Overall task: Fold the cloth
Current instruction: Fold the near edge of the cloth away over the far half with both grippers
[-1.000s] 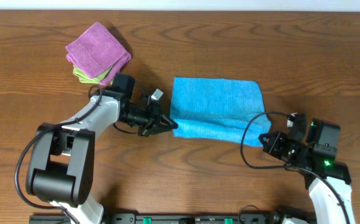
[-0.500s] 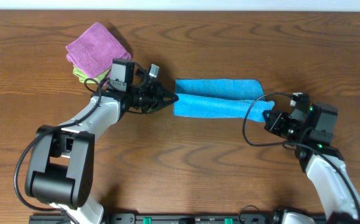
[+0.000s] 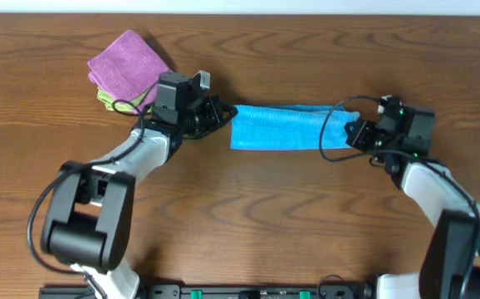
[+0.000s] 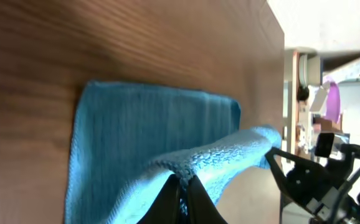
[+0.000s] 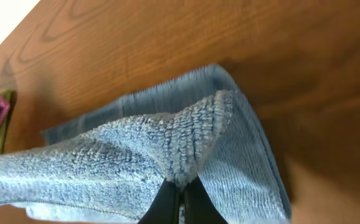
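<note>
Across the bare near worktop (image 3: pixel 265 216), I have both arms reaching in. The left gripper (image 3: pixel 223 116), at the 9 o'clock end of the cloth (image 3: pixel 277 127), and the right gripper (image 3: pixel 352 131), at its 3 o'clock end, are each clamped on a corner. A second ago the cloth lay open; its near edge is now carried over to the far edge, making a narrow band toward 12 o'clock. I judge the first fold nearly made. At 10 o'clock a purple cloth (image 3: pixel 128 66) sits on a green cloth (image 3: pixel 107 100). No writing is legible.
</note>
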### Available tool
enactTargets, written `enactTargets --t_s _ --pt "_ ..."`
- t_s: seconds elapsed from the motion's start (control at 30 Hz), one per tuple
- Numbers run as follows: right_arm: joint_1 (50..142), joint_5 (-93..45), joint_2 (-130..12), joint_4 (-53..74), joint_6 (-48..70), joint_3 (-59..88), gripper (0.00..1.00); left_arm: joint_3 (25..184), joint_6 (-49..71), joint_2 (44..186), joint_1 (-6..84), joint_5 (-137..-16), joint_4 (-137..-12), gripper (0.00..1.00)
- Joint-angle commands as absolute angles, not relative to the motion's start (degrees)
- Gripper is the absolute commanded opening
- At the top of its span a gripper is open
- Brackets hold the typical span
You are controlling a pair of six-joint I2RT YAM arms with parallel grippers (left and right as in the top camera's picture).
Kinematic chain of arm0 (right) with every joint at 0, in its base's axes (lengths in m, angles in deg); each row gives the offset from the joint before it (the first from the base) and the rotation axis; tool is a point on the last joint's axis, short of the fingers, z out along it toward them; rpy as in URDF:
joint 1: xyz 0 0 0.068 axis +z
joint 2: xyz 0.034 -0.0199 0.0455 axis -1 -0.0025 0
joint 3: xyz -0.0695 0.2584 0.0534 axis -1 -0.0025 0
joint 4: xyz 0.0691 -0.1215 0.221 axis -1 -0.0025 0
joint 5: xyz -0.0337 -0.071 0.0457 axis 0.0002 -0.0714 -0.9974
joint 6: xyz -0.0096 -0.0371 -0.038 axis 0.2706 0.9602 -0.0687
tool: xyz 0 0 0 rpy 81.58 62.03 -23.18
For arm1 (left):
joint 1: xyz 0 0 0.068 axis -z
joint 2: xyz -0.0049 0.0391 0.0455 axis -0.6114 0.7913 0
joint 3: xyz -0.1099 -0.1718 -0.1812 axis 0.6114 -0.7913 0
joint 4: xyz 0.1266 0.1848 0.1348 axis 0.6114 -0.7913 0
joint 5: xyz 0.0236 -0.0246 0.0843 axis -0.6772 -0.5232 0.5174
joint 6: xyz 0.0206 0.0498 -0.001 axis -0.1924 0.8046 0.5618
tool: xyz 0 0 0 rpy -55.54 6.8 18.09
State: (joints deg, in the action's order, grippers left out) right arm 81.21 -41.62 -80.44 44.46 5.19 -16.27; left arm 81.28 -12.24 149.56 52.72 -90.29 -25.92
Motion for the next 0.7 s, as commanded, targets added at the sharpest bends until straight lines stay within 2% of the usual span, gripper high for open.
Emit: enactTargets --t_s 0.0,0.67 --pt "81.4 -38.1 -83.2 44.5 6.6 -13.6 0.01 81.8 -13.5 152.8 52.3 -87.3 -24.8 0.06" --pt "84.6 -33.8 -91.8 50.2 7.4 -11.8 0.01 85.5 -13.2 160.2 52.4 -84.7 -22.9 0.06"
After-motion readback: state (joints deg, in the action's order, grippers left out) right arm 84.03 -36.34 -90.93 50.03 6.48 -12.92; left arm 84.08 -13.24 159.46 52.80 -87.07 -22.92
